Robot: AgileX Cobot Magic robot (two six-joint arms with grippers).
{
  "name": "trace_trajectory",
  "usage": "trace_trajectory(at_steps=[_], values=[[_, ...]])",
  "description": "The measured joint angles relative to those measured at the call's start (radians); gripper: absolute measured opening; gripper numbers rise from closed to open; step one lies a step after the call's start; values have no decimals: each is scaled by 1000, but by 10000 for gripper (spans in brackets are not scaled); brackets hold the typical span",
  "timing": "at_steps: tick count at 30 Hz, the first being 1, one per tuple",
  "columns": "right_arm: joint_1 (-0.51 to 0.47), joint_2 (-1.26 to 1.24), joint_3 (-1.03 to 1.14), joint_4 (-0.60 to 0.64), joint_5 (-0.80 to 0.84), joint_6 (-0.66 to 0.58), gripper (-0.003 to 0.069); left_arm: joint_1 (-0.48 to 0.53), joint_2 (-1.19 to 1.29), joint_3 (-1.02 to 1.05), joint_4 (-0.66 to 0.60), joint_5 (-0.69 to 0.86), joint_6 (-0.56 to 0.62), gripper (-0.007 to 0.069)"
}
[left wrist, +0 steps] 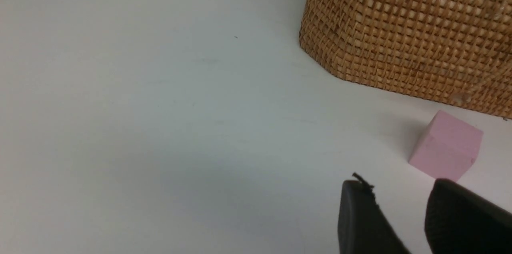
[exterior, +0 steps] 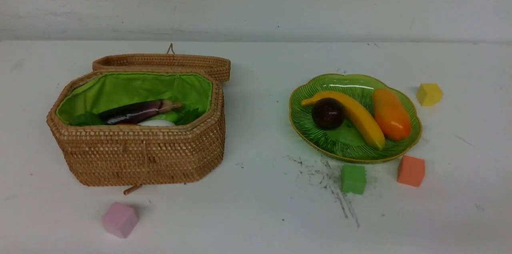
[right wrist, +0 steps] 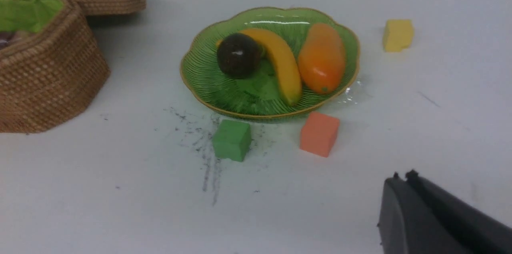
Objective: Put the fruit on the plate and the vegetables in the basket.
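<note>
The basket (exterior: 136,142) stands on the left part of the table (exterior: 256,214), with its lid (exterior: 164,64) lying open behind it. Inside the basket lies the eggplant (exterior: 138,111), on top of the other vegetables (exterior: 160,120). The plate (exterior: 320,142) stands on the right part. On it, from left to right, lie the mangosteen (exterior: 328,113), the banana (exterior: 356,116) and the mango (exterior: 391,114); the mangosteen touches the banana. Two cubes (exterior: 353,179) sit just before the plate, one cube (exterior: 429,94) is at its right, and one cube (exterior: 119,219) is before the basket.
</note>
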Motion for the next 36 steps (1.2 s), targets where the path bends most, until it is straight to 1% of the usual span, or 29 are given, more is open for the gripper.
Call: trace_trajectory(at_steps=[5, 8, 11, 14, 22, 26, 36], values=[[-3, -43, 95, -152, -6, 65, -3, 0, 0, 0, 0, 0, 0, 239], [-13, -133, 211, -187, -67, 96, -3, 0, 0, 0, 0, 0, 0, 239], [-15, -251, 310, -192, -109, 106, -1, 0, 0, 0, 0, 0, 0, 239], [-19, -309, 388, -192, -132, 106, 1, 0, 0, 0, -1, -1, 0, 239], [-23, -312, 511, -194, -215, 103, 8, 0, 0, 0, -1, -3, 0, 239], [-23, -312, 523, -193, -270, 103, 12, 0, 0, 0, -1, -3, 0, 239], [-23, -312, 527, -193, -287, 103, 16, 0, 0, 0, -1, -3, 0, 239]])
